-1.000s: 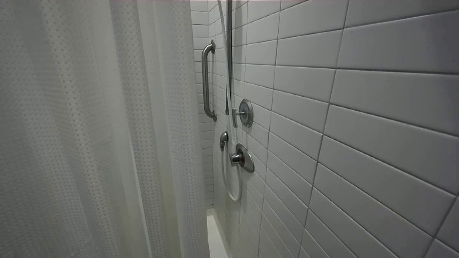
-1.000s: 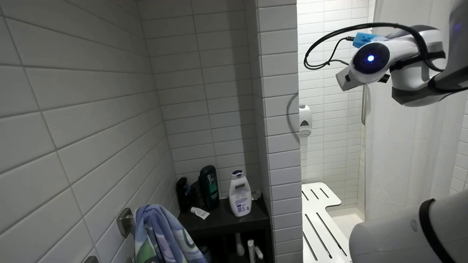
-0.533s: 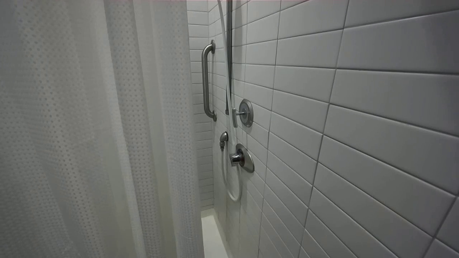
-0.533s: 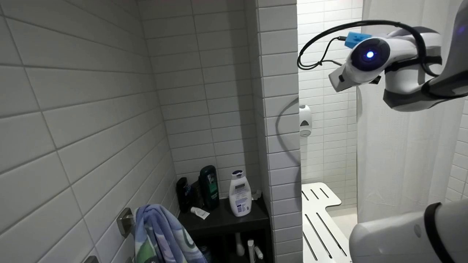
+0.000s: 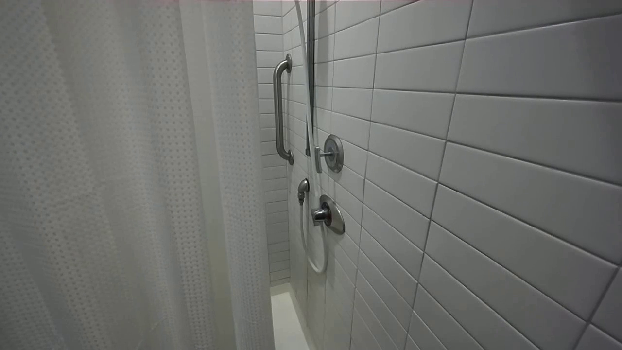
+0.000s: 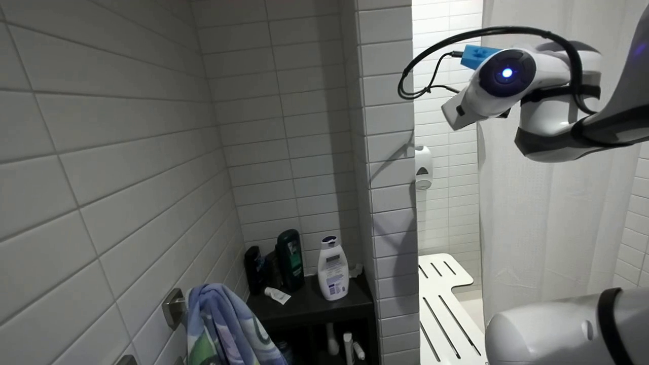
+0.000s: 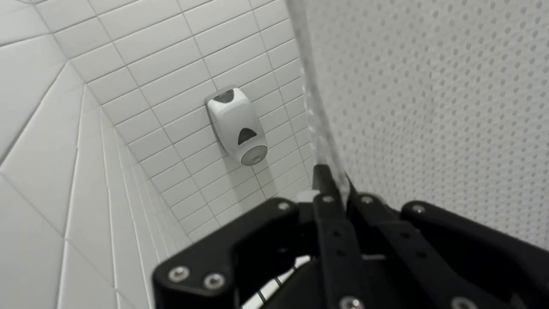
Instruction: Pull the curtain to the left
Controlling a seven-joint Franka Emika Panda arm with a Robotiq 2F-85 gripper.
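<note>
The curtain is tall white fabric with vertical folds and a dotted texture. It fills the left of an exterior view [image 5: 131, 170], hangs behind my arm in an exterior view [image 6: 552, 218], and covers the right of the wrist view [image 7: 450, 98]. In the wrist view my gripper [image 7: 338, 182] is shut on the curtain's free edge, with the fabric pinched between its black fingertips. In an exterior view my arm [image 6: 547, 71] reaches in from the right, in front of the curtain; the fingers are hidden there behind the wrist.
A tiled pillar [image 6: 390, 203] stands left of my arm. A soap dispenser [image 7: 238, 124] is on the far wall. A slotted white bench [image 6: 448, 309] is below. A grab bar [image 5: 279, 107] and shower valve [image 5: 334, 153] stick out from the tiled wall.
In an exterior view my arm and the curtain's free edge have moved left towards the pillar. Elsewhere the curtain's folds and edge have shifted slightly left, baring more of the shower floor.
</note>
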